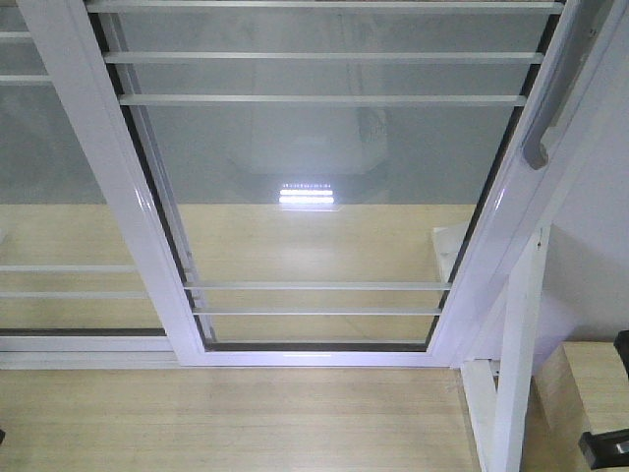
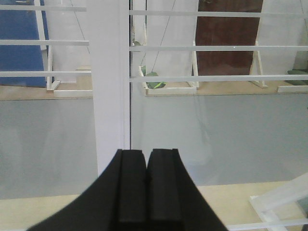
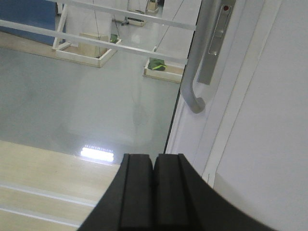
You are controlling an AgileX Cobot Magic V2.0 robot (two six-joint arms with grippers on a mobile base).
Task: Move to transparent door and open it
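The transparent door fills the middle of the front view: clear glass in a glossy white frame with thin white bars. Its curved silver-grey handle runs down the right stile. In the right wrist view the handle hangs above and to the right of my right gripper, which is shut on nothing and apart from it. My left gripper is also shut and empty. It faces the white stile where the two glass panels meet.
A second barred glass panel without a handle stands to the left. A slanted white frame post and a light wooden block are at the lower right. Pale wood flooring lies before the door track.
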